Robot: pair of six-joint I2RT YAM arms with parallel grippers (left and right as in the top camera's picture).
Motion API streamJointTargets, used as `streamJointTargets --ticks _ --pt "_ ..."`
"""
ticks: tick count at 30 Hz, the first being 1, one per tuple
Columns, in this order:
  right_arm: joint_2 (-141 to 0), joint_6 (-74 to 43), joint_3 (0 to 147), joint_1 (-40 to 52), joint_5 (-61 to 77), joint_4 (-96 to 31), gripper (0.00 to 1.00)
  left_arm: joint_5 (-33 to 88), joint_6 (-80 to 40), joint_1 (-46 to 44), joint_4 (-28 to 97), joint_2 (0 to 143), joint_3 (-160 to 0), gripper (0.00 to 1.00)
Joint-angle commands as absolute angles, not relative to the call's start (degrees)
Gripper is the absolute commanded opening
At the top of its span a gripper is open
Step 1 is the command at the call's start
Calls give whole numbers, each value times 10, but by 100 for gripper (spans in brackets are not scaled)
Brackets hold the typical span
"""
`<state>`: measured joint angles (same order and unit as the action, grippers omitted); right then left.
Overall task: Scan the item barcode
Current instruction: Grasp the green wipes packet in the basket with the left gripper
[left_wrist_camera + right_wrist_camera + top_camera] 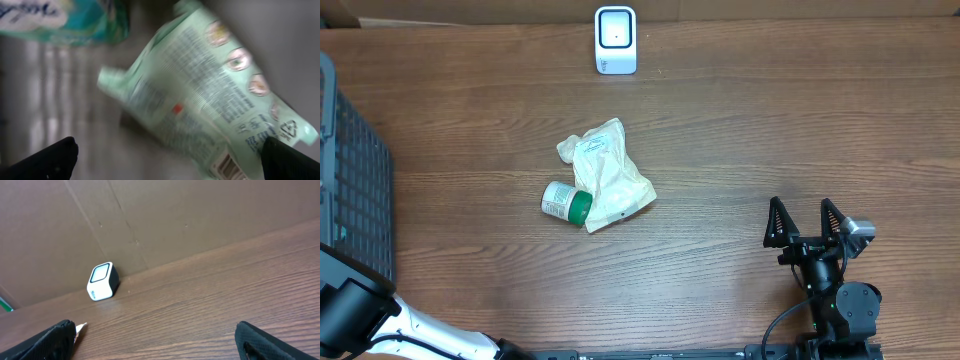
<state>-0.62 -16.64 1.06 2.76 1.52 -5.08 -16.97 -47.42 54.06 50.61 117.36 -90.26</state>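
In the left wrist view a pale green printed pouch (210,95) fills the frame, blurred, with a barcode (229,167) at its lower edge. My left gripper (167,157) is open, its fingertips (55,160) wide apart just short of the pouch and holding nothing. The white scanner (615,40) stands at the table's far edge, also seen as a scanner (102,281) from the right wrist. A crumpled white pouch (605,175) and a green-capped bottle (566,203) lie mid-table. My right gripper (805,225) rests open and empty at the front right.
A dark mesh basket (350,190) stands at the left edge, with my left arm (360,315) beside it. A teal and white package (60,20) lies beyond the green pouch. A brown cardboard wall (175,220) backs the table.
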Motion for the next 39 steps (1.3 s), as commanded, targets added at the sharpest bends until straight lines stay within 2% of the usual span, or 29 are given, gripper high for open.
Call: streamJointTargets --ticks 1,10,14,16,19,20,21,22,26,27,34,39 --pt "-2 -164 4 31 16 -46 100 -169 -500 540 476 1178 -891 100" --pt "-2 -164 4 31 16 -47 100 -156 -489 540 404 1200 -863 100" --pt "-2 -164 4 31 16 -46 100 -156 -455 540 402 1228 -863 92" --pt "-2 -164 4 31 16 -46 100 -156 -433 540 401 1243 -863 77" --pt "-2 -164 4 31 16 -46 100 -156 -410 540 402 1256 -863 62" --pt "-2 -164 4 31 16 -46 100 -156 -402 540 402 1256 -863 46" --pt "-2 -164 4 31 16 -46 100 -157 -397 540 401 1256 -863 35" --pt "-2 -164 4 31 16 -46 100 -156 -388 540 400 1256 -864 29" --pt "-2 -164 4 31 16 -46 100 -156 -354 540 403 1256 -868 18" --pt "-2 -164 4 31 16 -46 100 -156 -349 540 406 1256 -870 6" --pt "-2 -164 4 31 16 -47 100 -142 -347 540 515 1254 -948 4" --pt "-2 -164 4 31 16 -46 100 -66 -343 540 600 1245 -1044 4"
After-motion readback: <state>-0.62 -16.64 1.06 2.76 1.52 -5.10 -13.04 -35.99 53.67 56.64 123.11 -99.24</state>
